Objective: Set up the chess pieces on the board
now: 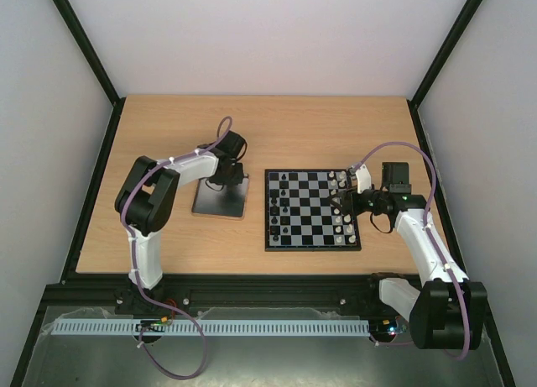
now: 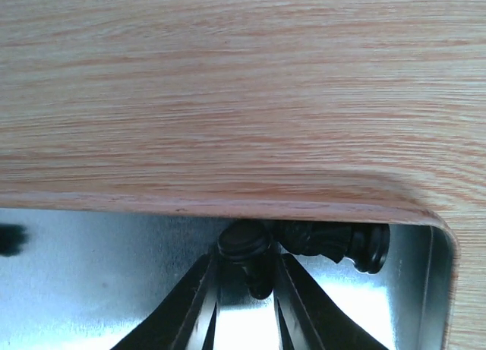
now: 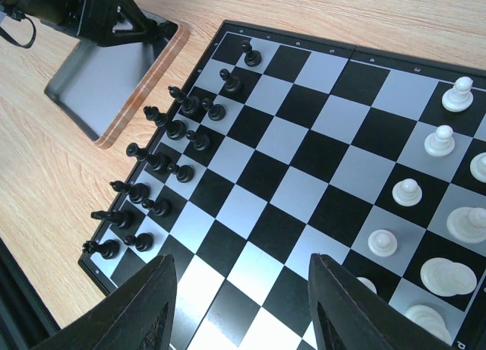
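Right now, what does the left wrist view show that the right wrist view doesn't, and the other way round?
Only the left wrist view: black chess pieces lying in a corner of the metal tray, with the left gripper straddling one of them; whether it is clamping that piece is unclear. Only the right wrist view: the board, black pieces standing along one edge, white pieces on the opposite side, and the open, empty right gripper. Both: the tray and the wooden table.
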